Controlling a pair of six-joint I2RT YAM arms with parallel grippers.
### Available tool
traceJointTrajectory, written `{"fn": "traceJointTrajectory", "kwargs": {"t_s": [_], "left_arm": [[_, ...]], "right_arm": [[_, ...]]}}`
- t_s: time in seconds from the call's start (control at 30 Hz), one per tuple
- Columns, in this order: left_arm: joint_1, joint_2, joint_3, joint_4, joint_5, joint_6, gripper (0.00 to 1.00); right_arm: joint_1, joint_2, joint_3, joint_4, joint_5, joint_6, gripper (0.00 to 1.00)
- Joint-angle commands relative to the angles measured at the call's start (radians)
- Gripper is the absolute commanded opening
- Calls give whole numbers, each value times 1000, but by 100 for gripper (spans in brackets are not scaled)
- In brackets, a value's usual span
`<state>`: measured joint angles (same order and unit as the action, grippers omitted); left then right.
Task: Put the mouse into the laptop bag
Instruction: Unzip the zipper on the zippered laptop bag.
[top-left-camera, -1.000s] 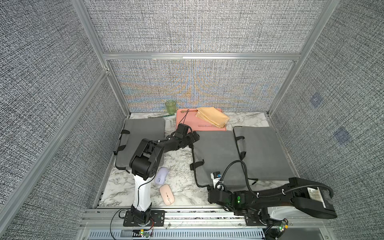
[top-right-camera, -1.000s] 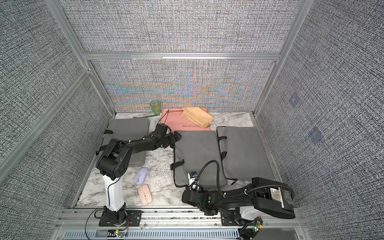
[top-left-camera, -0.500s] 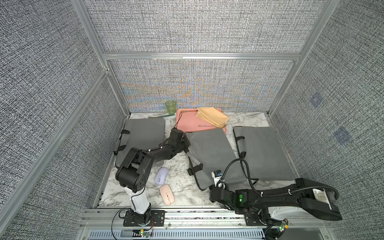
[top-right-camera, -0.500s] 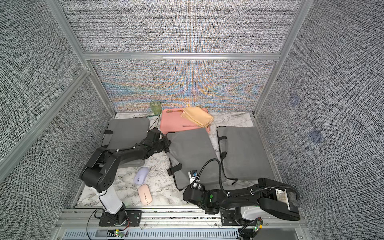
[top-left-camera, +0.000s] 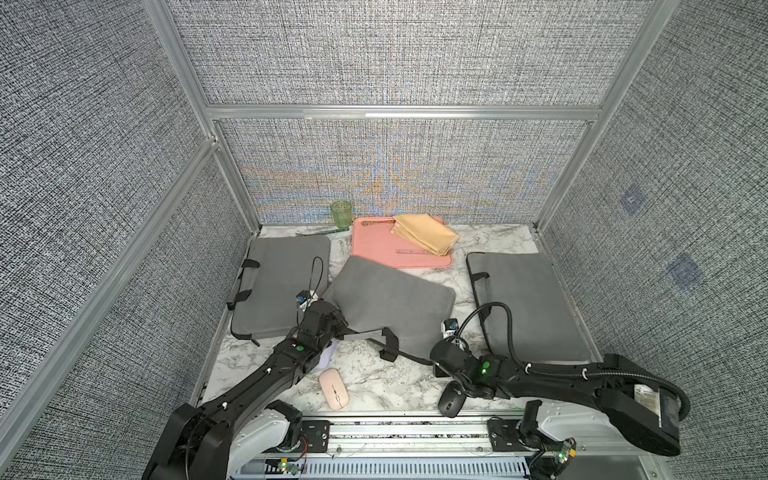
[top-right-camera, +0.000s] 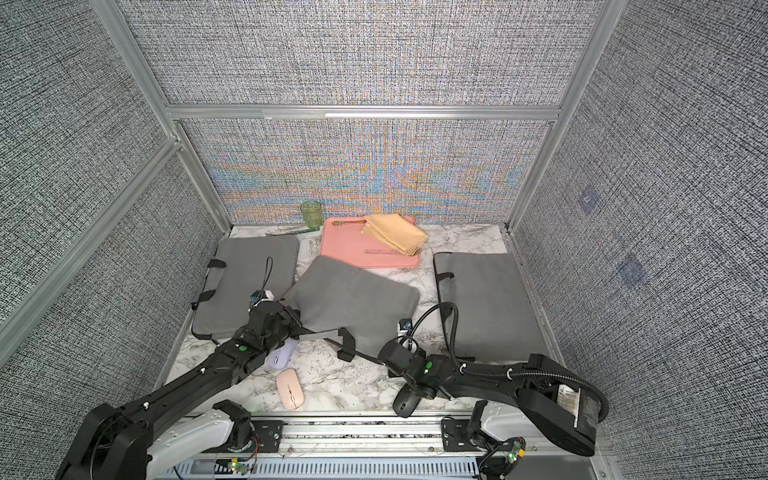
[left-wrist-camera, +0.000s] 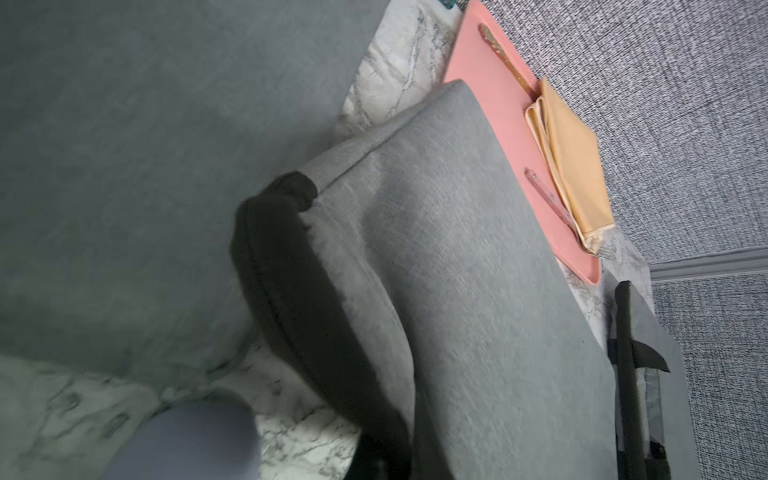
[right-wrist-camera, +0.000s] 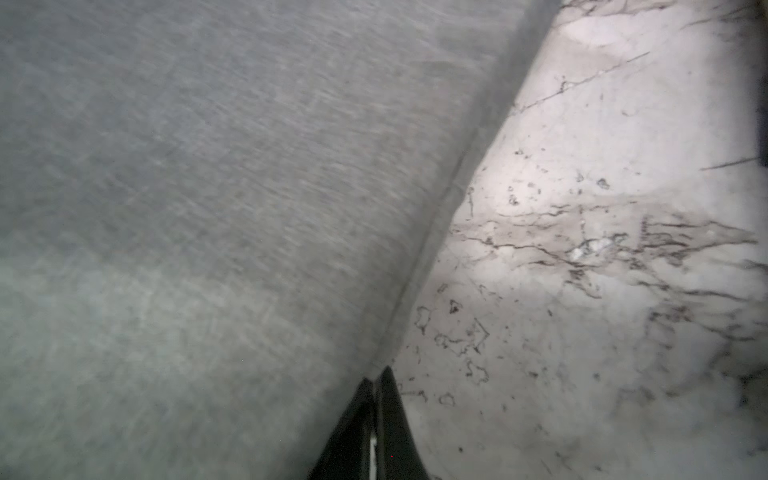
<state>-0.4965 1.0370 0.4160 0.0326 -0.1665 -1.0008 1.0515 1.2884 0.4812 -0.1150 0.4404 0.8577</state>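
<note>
Step in hand: getting the middle bag's mouth open. No mouse is picked up yet.

Far left, the left laptop bag (top-left-camera: 282, 286) lies flat on the surface (top-left-camera: 374, 382), not involved. The left claw (top-left-camera: 340, 329) is pressed together at the near-left corner of the middle laptop bag (top-left-camera: 395, 303), apparently pinching its edge near the black handle strap (top-left-camera: 390, 334). Its fingertips are hidden in the left wrist view. That view shows the black zip trim (left-wrist-camera: 291, 270) bowed out, with pale fuzzy lining (left-wrist-camera: 365, 299) behind it, so the mouth looks partly open.

The lilac mouse (top-right-camera: 282, 355) sits half under the left arm (top-left-camera: 266, 374), just beside that bag corner. The pink mouse (top-left-camera: 334, 394) lies near it, toward the front edge. The middle bag lies skewed, its far edge reaching the pink tray (top-left-camera: 374, 249).

The black mouse (top-left-camera: 452, 400) lies at the front edge, just under the right arm (top-left-camera: 552, 370). The right claw (right-wrist-camera: 376, 390) is pressed together, with its tips at the bag's near seam where fabric meets marble. Whether any fabric is pinched cannot be told. The right laptop bag (top-left-camera: 528, 307) lies flat at far right.

All three mice are on the surface and none is in a bag. The task does not say which one is meant.

Next move, as a judgement: the mouth needs to be wider and held open. One claw must then let go, spread and take a mouse. The right claw is nearest the black mouse, while the lilac one is nearest the opening. The soft flap may sag shut once one side is released.
</note>
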Motion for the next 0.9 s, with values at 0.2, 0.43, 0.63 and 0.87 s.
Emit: {"fn": "traceJointTrajectory", "kwargs": {"t_s": [0.2, 0.43, 0.63, 0.87], "left_arm": [[-15, 59, 25, 59, 22, -20, 0], [-106, 51, -17, 63, -23, -68, 84], [-329, 172, 21, 149, -38, -104, 95], [-423, 470, 161, 298, -38, -113, 73]], "right_arm": [[27, 72, -5, 31, -267, -45, 0], [-196, 155, 80, 87, -323, -122, 0], [-292, 157, 161, -2, -311, -176, 0], [-288, 81, 86, -38, -328, -144, 0]]}}
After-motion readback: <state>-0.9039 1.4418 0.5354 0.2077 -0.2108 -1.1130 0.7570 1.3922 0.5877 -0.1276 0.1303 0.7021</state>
